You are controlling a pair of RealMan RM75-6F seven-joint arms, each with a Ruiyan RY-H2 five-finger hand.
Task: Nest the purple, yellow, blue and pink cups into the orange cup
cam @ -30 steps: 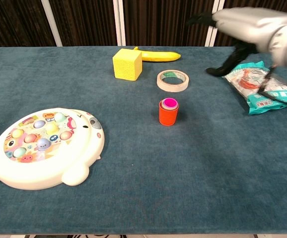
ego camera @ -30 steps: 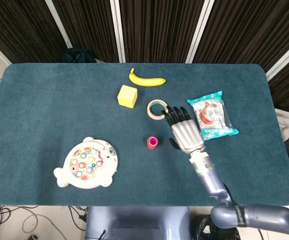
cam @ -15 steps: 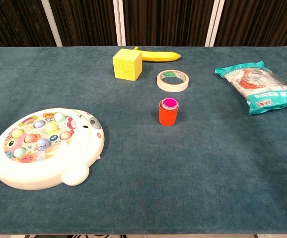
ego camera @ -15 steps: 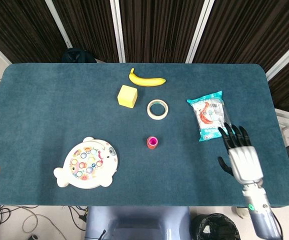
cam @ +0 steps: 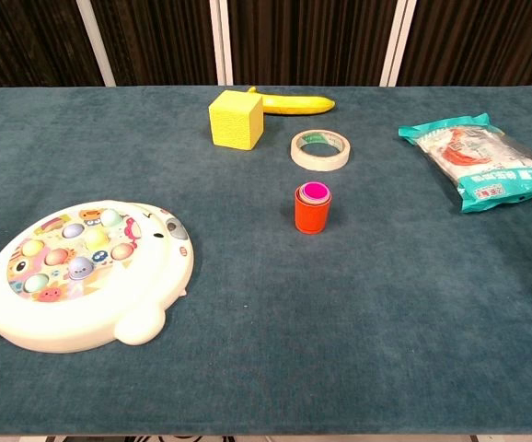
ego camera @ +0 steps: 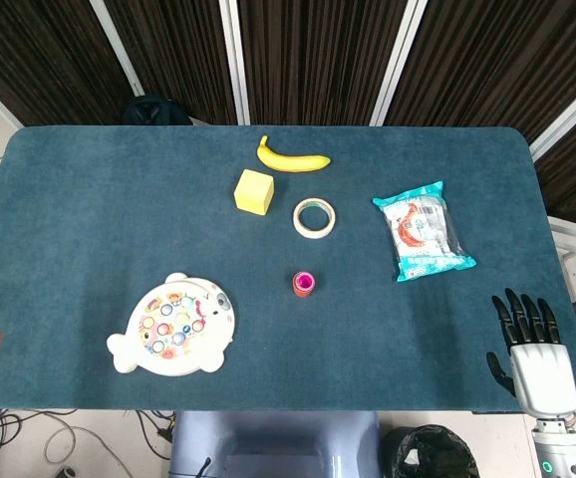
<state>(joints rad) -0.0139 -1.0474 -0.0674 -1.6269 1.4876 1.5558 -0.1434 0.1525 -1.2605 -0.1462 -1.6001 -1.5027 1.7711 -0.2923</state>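
The orange cup [ego camera: 303,285] [cam: 311,210] stands upright near the middle of the table with other cups nested inside it; a pink cup [cam: 315,191] shows at its mouth. My right hand [ego camera: 533,351] hovers over the table's front right corner in the head view, fingers spread, holding nothing. It is far from the cups and outside the chest view. My left hand appears only at the left edge of the head view.
A roll of tape [ego camera: 314,217] lies just behind the cups, with a yellow cube [ego camera: 254,191] and a banana [ego camera: 291,158] further back. A snack bag [ego camera: 423,229] lies to the right. A white fish-shaped toy board [ego camera: 173,326] sits at the front left.
My right hand has pulled back from beside the tape roll and the cups, past the snack bag, to above the table's front right corner. The cups have stayed put.
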